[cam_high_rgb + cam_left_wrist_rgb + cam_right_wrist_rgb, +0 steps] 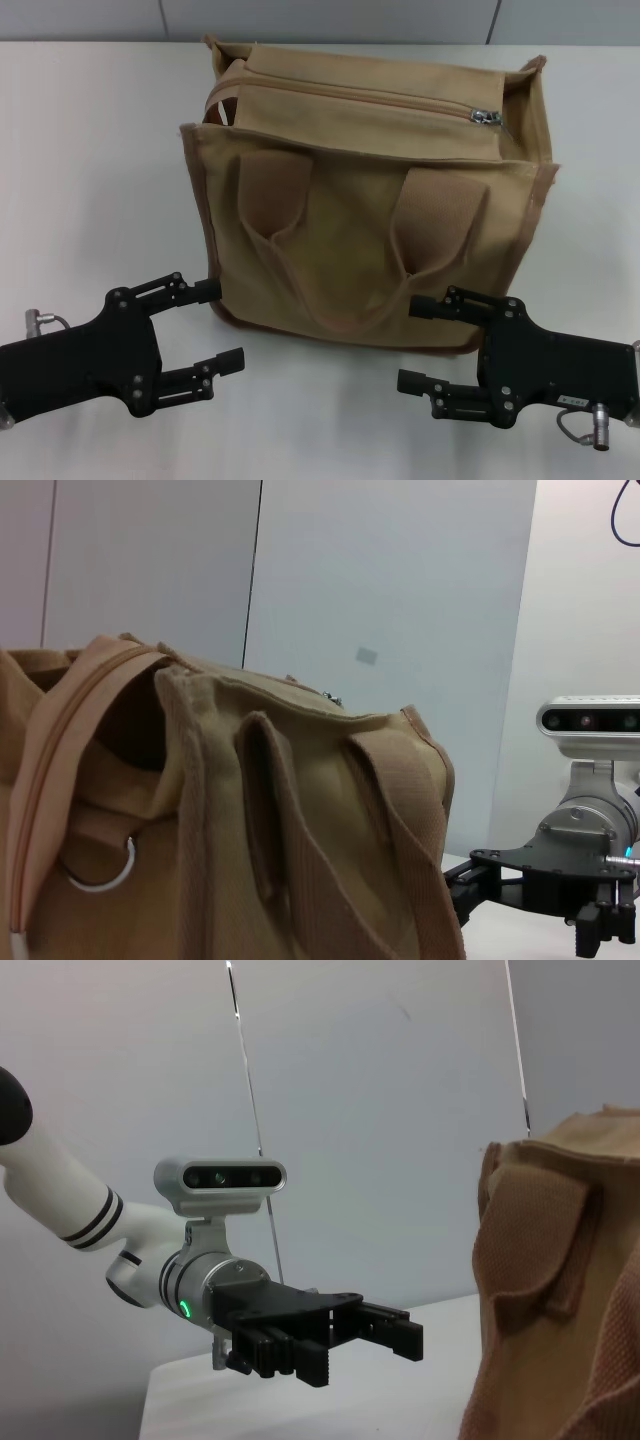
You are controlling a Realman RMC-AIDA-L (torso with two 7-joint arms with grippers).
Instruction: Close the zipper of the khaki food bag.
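Note:
The khaki food bag (360, 230) stands upright mid-table, its two handle straps hanging down its near face. The zipper (350, 98) runs along the top between two flaps, with its silver pull tab (487, 116) near the bag's right end. A dark gap shows at the left end of the top. My left gripper (227, 324) is open at the bag's lower left corner, near it. My right gripper (409, 343) is open just in front of the bag's lower right. The bag also shows in the left wrist view (300, 820) and in the right wrist view (560, 1290).
The white table (100, 150) stretches to both sides and in front of the bag, with a grey wall behind. A metal ring (100, 878) hangs at the bag's left end. Each wrist view shows the other arm's gripper beside the bag.

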